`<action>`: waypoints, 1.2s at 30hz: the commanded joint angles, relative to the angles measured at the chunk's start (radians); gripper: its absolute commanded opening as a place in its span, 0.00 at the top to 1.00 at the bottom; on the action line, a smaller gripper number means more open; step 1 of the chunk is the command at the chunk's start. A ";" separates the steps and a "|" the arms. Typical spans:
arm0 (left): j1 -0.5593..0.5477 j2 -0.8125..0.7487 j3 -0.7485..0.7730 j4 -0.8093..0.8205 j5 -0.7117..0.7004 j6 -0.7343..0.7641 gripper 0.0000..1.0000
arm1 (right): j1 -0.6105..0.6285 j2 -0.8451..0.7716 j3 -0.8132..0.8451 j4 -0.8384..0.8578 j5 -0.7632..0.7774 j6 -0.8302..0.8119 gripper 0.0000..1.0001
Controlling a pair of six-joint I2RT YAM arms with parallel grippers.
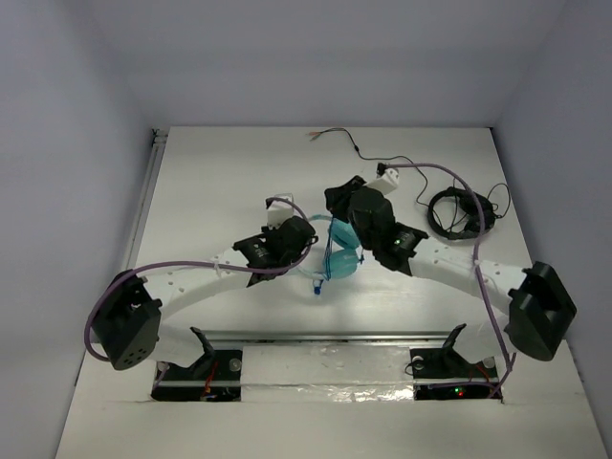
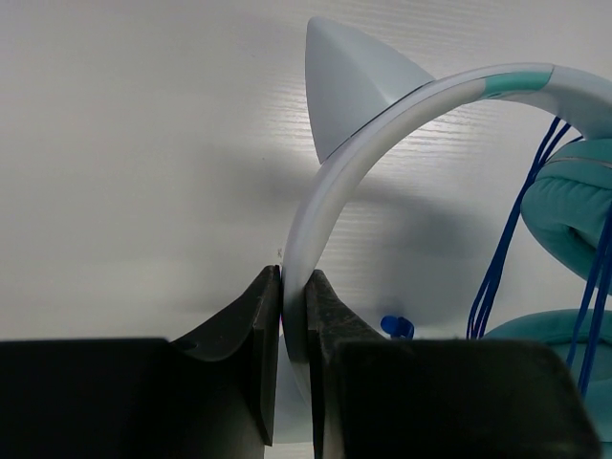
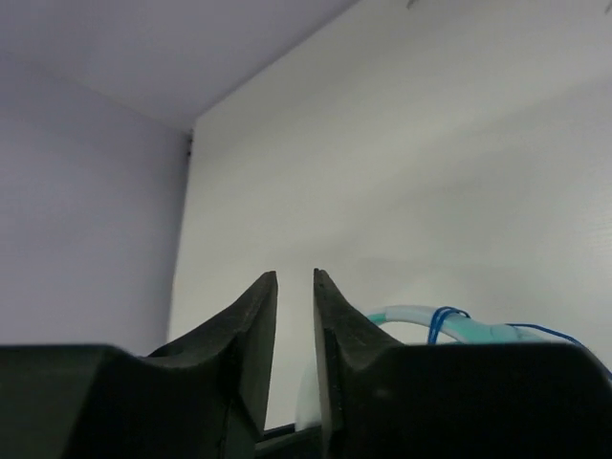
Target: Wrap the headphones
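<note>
The headphones (image 1: 342,253) are held up over the middle of the table (image 1: 239,172), my left gripper (image 2: 293,277) pinching the headband (image 2: 382,124). The cable (image 2: 497,268) is already looping across the cups (image 2: 574,206), though wrapping is seemingly remaining. My right gripper (image 3: 295,277) is nearly closed, and it is not holding anything.

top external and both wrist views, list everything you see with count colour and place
teal headphones: 1, teal cups, pale eared headband, above table centre
blue cable: 1, blue, looped over the teal headphones
black headphones: 1, black, far right of table
thin wire: 1, dark, reddish end, far edge
table: 1, white
arms: 2, white and black, reaching in from near edge
left gripper: black, shut on the headband
right gripper: black, over the teal headphones, narrow gap, empty
</note>
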 commanded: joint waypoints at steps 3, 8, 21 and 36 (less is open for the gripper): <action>-0.003 -0.003 0.094 0.074 -0.040 0.033 1.00 | -0.013 -0.156 -0.008 -0.017 0.064 -0.147 0.93; 0.041 0.083 0.139 0.142 -0.028 0.083 1.00 | -0.013 -0.298 -0.099 -0.095 0.095 -0.211 0.99; 0.175 0.307 0.255 0.300 0.028 0.173 0.80 | -0.013 -0.499 -0.253 -0.229 0.107 -0.205 0.87; 0.215 0.023 0.222 0.281 0.050 0.195 0.41 | -0.013 -0.609 -0.198 -0.367 0.095 -0.246 0.00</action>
